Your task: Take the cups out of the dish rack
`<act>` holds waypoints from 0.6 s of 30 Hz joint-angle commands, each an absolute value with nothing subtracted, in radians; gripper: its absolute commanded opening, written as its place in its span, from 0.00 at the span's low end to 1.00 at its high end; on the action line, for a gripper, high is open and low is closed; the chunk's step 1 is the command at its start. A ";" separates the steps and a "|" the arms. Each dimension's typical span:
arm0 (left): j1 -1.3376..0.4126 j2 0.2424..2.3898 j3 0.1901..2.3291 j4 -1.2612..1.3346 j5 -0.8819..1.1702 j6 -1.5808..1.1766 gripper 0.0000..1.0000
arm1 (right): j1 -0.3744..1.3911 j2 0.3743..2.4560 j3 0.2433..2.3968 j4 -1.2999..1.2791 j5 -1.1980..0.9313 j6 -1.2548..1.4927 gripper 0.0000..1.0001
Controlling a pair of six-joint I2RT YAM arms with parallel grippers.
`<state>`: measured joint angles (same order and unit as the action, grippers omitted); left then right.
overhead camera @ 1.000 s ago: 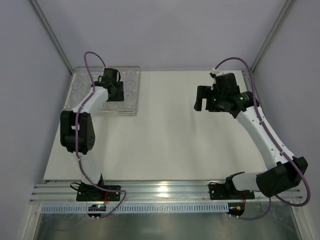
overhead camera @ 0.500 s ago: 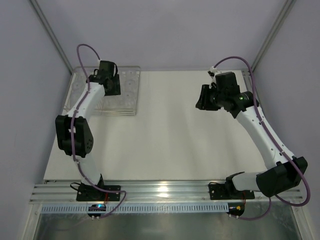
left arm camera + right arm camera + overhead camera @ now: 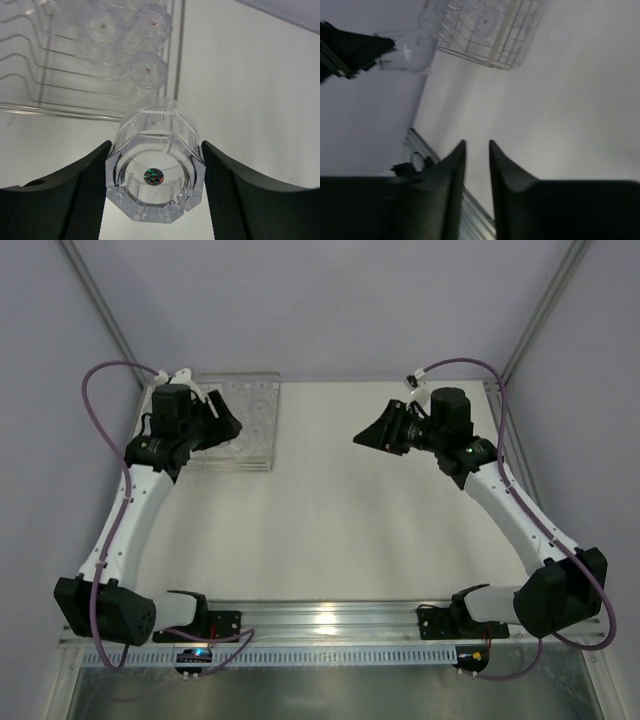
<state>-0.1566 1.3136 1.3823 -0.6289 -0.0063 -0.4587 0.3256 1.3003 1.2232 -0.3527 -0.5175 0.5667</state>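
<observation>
The dish rack (image 3: 255,430) sits at the table's back left; in the left wrist view its wires (image 3: 50,65) hold several clear cups, one (image 3: 147,70) near its right edge. My left gripper (image 3: 155,146) is shut on a clear cup (image 3: 155,170), held above the white table just off the rack's near corner. In the top view the left gripper (image 3: 226,426) hangs over the rack's left part. My right gripper (image 3: 368,437) is up over the table's middle right, pointing left; in its wrist view (image 3: 477,145) the fingers are almost together with nothing between them.
The right wrist view shows the rack (image 3: 510,40) and the held cup (image 3: 407,50) far off. Grey walls and slanted frame posts (image 3: 100,310) bound the table on the left, right and back. A metal rail (image 3: 330,620) runs along the near edge.
My left arm has swung outward and its gripper has drawn back from the rack with the cup. My right gripper has turned to the left and its fingers have closed.
</observation>
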 commanded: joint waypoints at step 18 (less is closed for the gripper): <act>-0.158 1.075 0.742 0.146 0.649 -1.189 0.00 | 0.409 1.747 0.828 1.304 -0.939 1.640 0.67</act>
<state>-0.1577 1.1145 0.7300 -0.0330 0.5781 -1.1057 0.3767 1.7321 0.8200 1.0115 -0.9161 1.4879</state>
